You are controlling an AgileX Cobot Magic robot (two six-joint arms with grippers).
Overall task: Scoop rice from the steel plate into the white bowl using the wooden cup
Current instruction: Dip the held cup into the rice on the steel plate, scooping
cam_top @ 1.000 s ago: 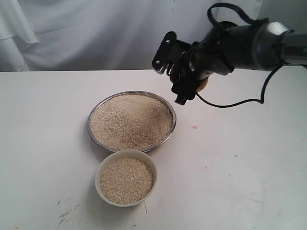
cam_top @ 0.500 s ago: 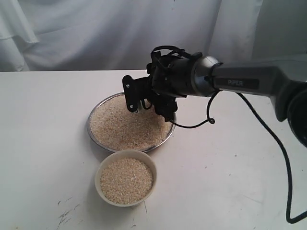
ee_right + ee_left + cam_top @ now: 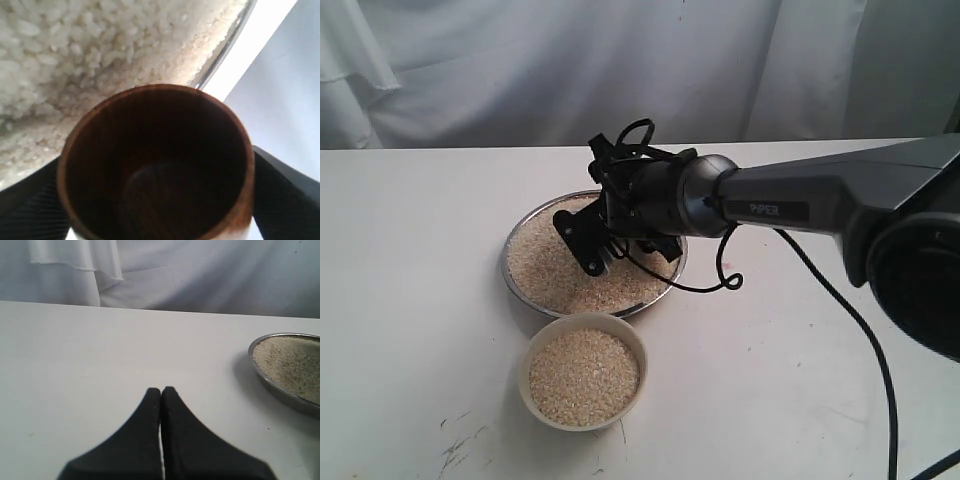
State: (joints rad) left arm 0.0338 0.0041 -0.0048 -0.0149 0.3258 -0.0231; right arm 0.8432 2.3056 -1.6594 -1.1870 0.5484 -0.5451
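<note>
In the exterior view the right arm [image 3: 665,195] hid the wooden cup [image 3: 155,165] and part of the steel plate [image 3: 507,262]; the left wrist view's edge cropped that plate.

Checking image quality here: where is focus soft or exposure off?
Right wrist view: the glossy reddish-brown wooden cup is very dark inside, off-white rice grains beyond it soft and bright. Left wrist view: the shut black left tool is blurred, close to the lens. Exterior view: evenly lit, the round cream-white bowl sharp.
</note>
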